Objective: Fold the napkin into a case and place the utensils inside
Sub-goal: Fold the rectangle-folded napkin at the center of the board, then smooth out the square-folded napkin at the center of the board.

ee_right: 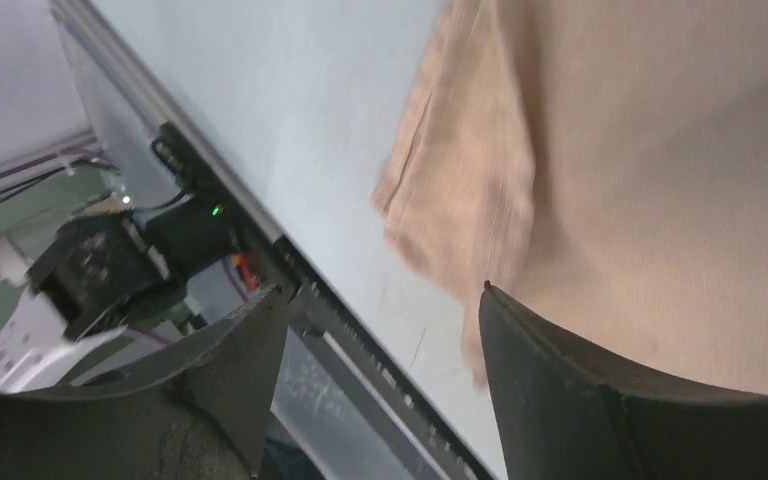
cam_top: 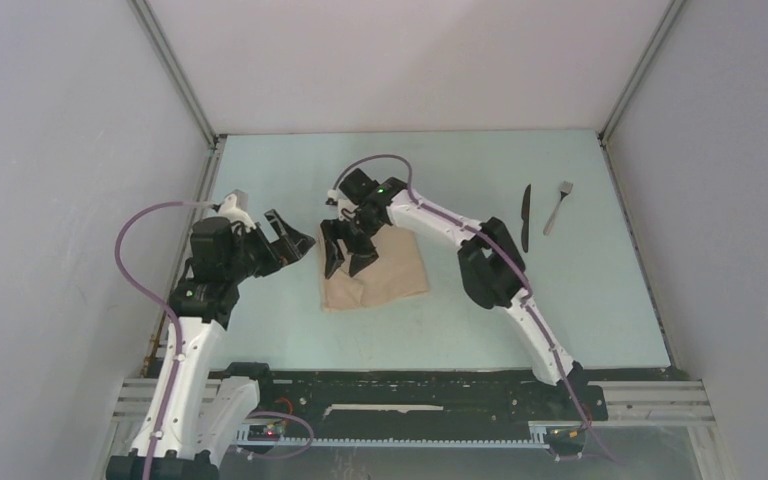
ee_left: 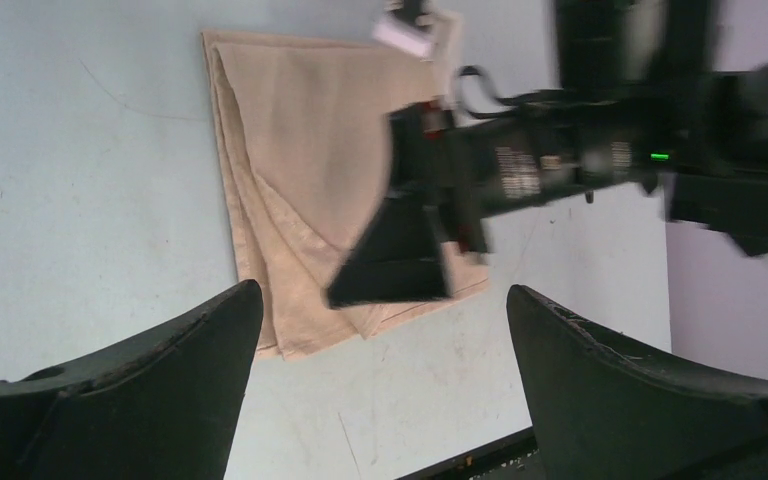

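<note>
Folding looked to be the step in hand: the napkin (cam_top: 390,272) lay partly folded at the middle of the table (cam_top: 460,330), not yet a narrow pocket. The right gripper (cam_top: 350,262) hung over its left edge, jaws apart, empty; the left gripper (cam_top: 292,236) hovered beside, wide open. The knife (cam_top: 526,217) and fork (cam_top: 557,207) lay well off to the right. Next, 1 gripper likely had to pinch an edge for another fold.

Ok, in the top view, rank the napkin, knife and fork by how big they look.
1. napkin, by far the largest.
2. knife, long and thin.
3. fork, a little shorter than the knife; they lie side by side, so the comparison is fair.
</note>
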Controlling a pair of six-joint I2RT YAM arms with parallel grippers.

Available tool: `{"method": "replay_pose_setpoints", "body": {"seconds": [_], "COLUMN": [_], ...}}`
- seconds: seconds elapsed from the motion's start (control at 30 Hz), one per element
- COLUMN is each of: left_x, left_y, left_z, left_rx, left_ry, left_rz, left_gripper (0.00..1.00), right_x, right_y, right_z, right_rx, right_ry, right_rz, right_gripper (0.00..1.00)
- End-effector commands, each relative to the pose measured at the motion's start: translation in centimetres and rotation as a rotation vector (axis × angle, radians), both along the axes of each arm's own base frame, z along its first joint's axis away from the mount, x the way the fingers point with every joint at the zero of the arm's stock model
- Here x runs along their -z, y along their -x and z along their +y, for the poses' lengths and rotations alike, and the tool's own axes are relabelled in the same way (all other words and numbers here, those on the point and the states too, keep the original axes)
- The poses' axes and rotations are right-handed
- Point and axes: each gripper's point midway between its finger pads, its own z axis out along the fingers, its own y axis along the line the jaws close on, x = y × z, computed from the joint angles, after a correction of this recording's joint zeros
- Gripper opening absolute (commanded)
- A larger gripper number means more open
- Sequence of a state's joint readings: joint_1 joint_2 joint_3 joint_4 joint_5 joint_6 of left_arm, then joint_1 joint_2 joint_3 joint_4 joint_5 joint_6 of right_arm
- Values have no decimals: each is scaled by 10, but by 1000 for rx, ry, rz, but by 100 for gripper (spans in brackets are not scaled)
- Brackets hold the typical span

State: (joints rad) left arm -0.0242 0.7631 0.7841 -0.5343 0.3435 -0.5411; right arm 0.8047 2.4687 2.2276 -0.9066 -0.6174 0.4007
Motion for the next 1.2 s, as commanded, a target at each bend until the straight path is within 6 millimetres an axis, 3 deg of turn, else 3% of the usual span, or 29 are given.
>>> {"method": "replay_pose_setpoints", "body": {"seconds": [0.0,0.03,0.2,0.4,0.6,0.73,1.17], "left_x": [15,22,58,103,146,155,180], "left_y": [-2,-3,-9,-3,8,3,-2], "left_z": [3,1,-21,-40,-44,-49,-48], "left_rx": [-7,-1,63,73,53,62,47], "left_ry": [-8,-2,31,-29,-40,-15,-35], "left_rz": [36,61,194,311,384,369,422], "left_gripper": [100,100,93,58,47,46,32], "right_x": [-121,-127,-87,-52,-21,-11,1], "right_y": [-14,-12,-3,9,18,19,19], "right_z": [-26,-34,-63,-64,-49,-43,-37], "right_rx": [57,52,92,125,97,89,85], "right_ry": [-228,-246,-301,-339,-340,-348,-341], "right_rz": [-129,-146,-23,-10,29,39,53], "right_gripper": [78,78,76,74,54,41,33]}}
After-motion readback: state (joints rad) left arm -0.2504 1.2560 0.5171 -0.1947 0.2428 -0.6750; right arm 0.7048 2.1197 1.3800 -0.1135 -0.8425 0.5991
